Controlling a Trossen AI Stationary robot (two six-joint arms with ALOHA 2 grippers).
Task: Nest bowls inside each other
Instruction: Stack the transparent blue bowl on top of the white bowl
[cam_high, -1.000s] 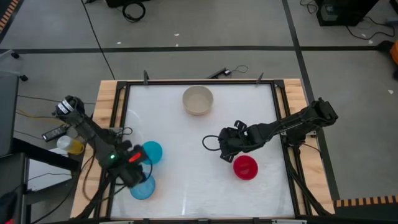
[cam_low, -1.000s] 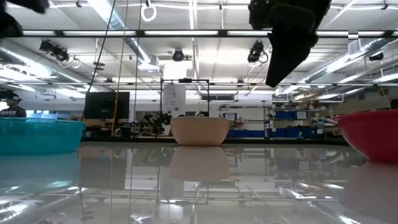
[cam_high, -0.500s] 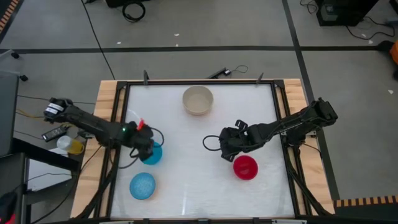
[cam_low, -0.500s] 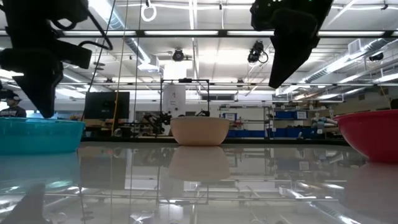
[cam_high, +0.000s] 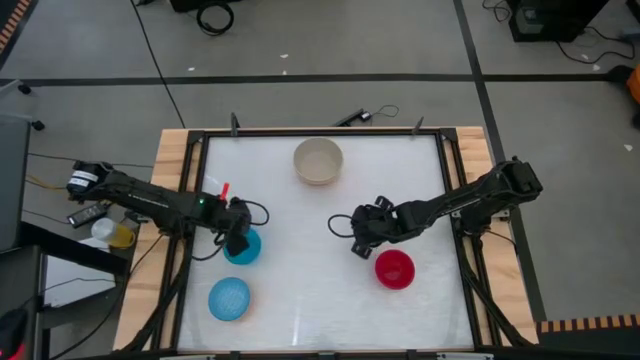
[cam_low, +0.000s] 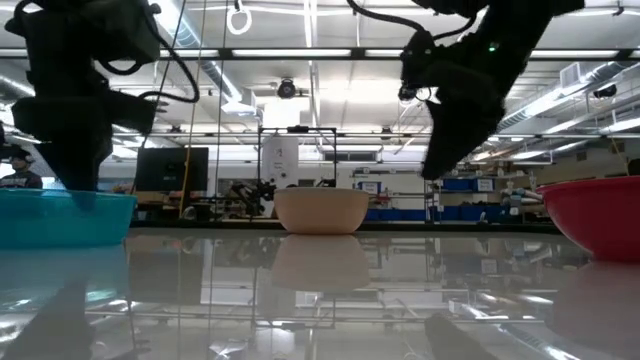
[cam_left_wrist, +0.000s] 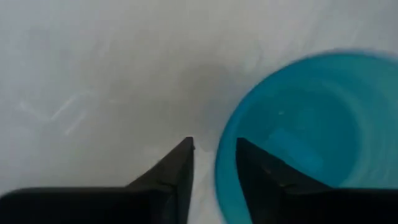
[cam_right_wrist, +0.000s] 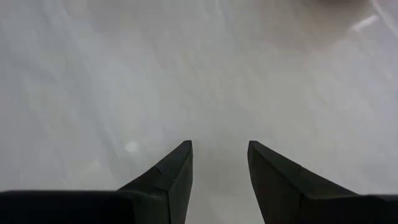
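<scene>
Four bowls stand on their bases on the white table: beige (cam_high: 318, 161) at the far middle, teal (cam_high: 247, 250) at the left, speckled light blue (cam_high: 229, 298) near the front left, red (cam_high: 394, 269) at the right. My left gripper (cam_left_wrist: 214, 146) points down over the teal bowl's (cam_left_wrist: 298, 130) left rim, open, with one finger inside the bowl and one outside. My right gripper (cam_high: 358, 243) hangs open over bare table (cam_right_wrist: 217, 93), just left of the red bowl (cam_low: 595, 215) and slightly beyond it. My left gripper comes from above and straddles the teal bowl's rim (cam_left_wrist: 221, 177) on the side toward the table's left edge. A strip of table shows between the outer finger (cam_left_wrist: 177, 168) and the rim. Whether the inner finger (cam_left_wrist: 258, 171) touches the wall, I cannot tell. The bowl stands on the table.
A black rail frame (cam_high: 195, 200) on wooden edges borders the table. A cable and a small dark thing (cam_high: 355, 117) lie at the far edge. Free room lies in the middle of the table and along its near edge.
My left gripper has swung from near the speckled blue bowl toward the table's far edge to the teal bowl, and has come down over its rim. My right gripper has sunk a little toward the table. No bowl has moved.
</scene>
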